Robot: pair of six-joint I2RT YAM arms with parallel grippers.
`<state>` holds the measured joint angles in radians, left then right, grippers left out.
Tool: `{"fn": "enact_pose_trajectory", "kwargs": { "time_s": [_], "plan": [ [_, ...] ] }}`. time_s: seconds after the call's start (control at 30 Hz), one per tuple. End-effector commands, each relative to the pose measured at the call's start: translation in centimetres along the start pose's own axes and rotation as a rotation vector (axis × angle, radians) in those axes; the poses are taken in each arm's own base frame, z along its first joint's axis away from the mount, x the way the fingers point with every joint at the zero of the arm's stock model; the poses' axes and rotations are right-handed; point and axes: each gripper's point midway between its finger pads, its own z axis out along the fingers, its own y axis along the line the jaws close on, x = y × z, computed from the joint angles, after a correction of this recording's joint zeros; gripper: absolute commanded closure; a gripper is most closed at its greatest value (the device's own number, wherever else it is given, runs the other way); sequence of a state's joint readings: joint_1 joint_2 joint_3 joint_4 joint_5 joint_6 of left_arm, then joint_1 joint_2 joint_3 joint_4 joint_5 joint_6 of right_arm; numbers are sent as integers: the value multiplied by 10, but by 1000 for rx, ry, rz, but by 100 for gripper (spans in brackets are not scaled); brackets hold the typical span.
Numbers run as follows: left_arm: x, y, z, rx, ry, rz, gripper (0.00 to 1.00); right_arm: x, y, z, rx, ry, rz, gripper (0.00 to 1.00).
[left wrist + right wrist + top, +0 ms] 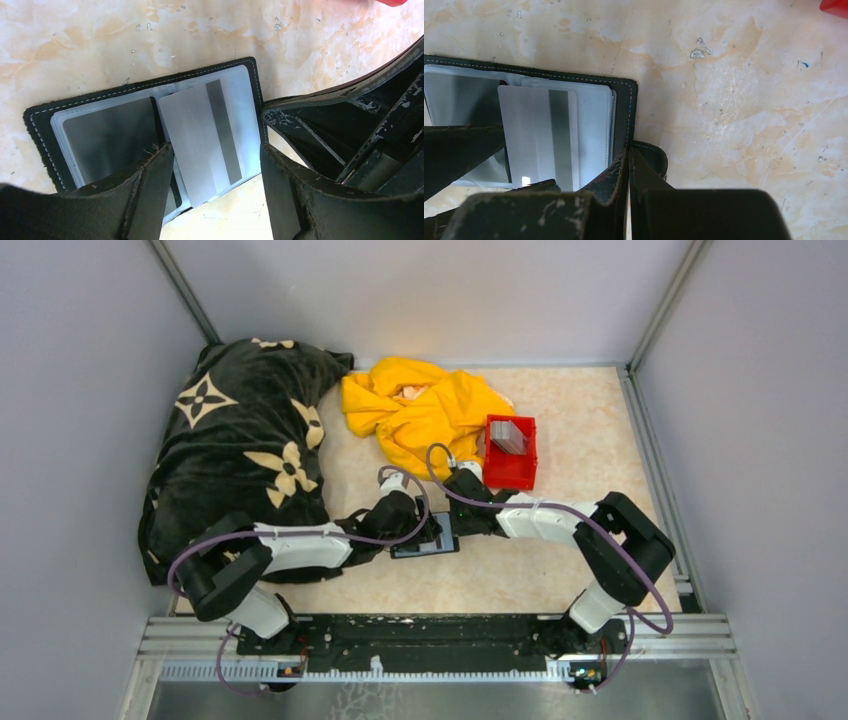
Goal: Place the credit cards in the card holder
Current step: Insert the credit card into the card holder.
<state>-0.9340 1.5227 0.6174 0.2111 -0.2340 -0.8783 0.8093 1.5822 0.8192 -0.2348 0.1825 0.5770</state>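
The card holder (115, 130) lay open on the bench (590, 440), in front of both arms. One credit card (200, 140) sat partly in its right-hand sleeve. In the left wrist view, the card's near end lay about level with the holder's 6 o'clock edge. The left pincer (216, 155) stood wide open astride that end, gripping nothing. The right pincer (629, 160) was fully shut, its tips at the holder's edge beside the snap tab (655, 156). Whether it nipped the leather could not be told.

The likely trouble was a skewed push: the card looked slightly tilted against the sleeve mouth, so it might have jammed or buckled. If the right tips slipped, the holder would probably have skidded or folded shut. The left fingers closing off-centre could also have flicked the card out.

Seen from above, bare bench lay open from 3 to 6 o'clock of the holder. The red bin (512, 475), holding the remaining cards (508, 436), stood near at 1 o'clock. A yellow cloth (425, 405) lay at 12, and a black blanket (240, 450) crowded 9 to 10 o'clock.
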Motion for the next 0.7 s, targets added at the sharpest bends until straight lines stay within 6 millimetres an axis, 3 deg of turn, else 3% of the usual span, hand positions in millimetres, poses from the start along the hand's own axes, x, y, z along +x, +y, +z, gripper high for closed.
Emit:
{"fn": "enact_pose_trajectory", "kwargs": {
  "time_s": [0.0, 0.37, 0.67],
  "plan": [
    [9, 9, 7, -30, 35, 43, 30, 7, -2, 6, 13, 14, -13, 100],
    [14, -1, 11, 10, 66, 34, 31, 7, 0, 7, 6, 16, -13, 100],
    [33, -10, 6, 42, 117, 22, 32, 5, 1, 7, 5, 15, -13, 100]
  ]
}}
